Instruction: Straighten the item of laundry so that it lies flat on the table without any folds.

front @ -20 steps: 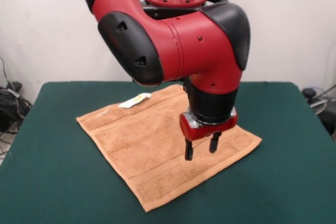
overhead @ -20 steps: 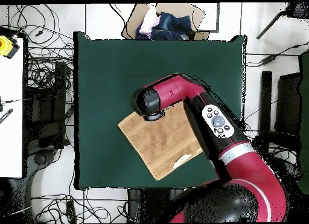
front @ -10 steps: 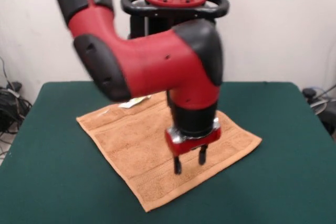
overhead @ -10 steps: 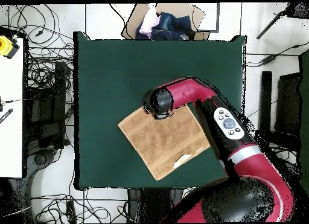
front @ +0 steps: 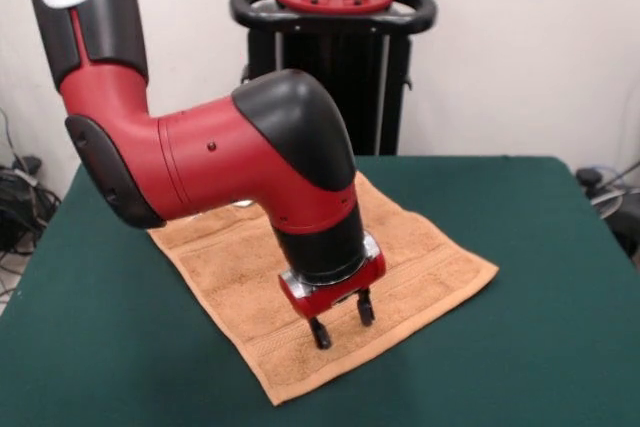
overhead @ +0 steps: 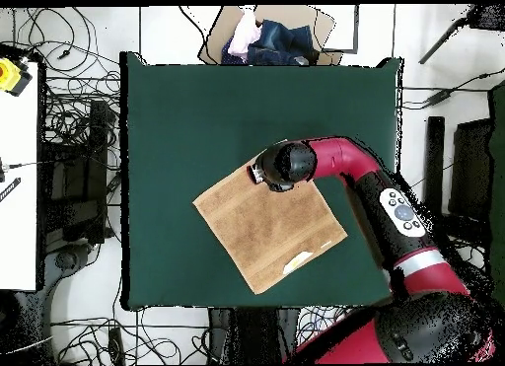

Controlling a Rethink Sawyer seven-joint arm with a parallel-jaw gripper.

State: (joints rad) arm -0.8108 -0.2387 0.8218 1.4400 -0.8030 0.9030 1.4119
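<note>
Towel (front: 330,277), orange-tan terry, lies spread on the green table (front: 540,347) as a diamond, i.e. corners pointing toward the table edges rather than squared to them. Looks flat w/ no obvious folds in either view; woven band stripes run near the front-facing edge, and overhead a small white tag (overhead: 295,262) shows near the middle of the edge closest to the robot base (front view: hidden behind the arm). Towel sits roughly mid-table, w/ bare felt all round it. Gripper (front: 340,320) hangs just above the cloth near its front edge, fingers apart w/ nothing between them; tips seem very close to the towel but contact can't be confirmed. Overhead, the wrist (overhead: 285,166) covers the towel's far corner region, so that bit of cloth can't be checked for a tuck. Probable reason for the low, open pose over the edge: either to pinch and tug that side or to press it smooth. Judging by how it lies, the task appears nearly or fully done; what's left is at most a small wrinkle under the arm. Risk: closing on thick terry and lifting could raise a new ridge, so any further move should be short and low.
</note>
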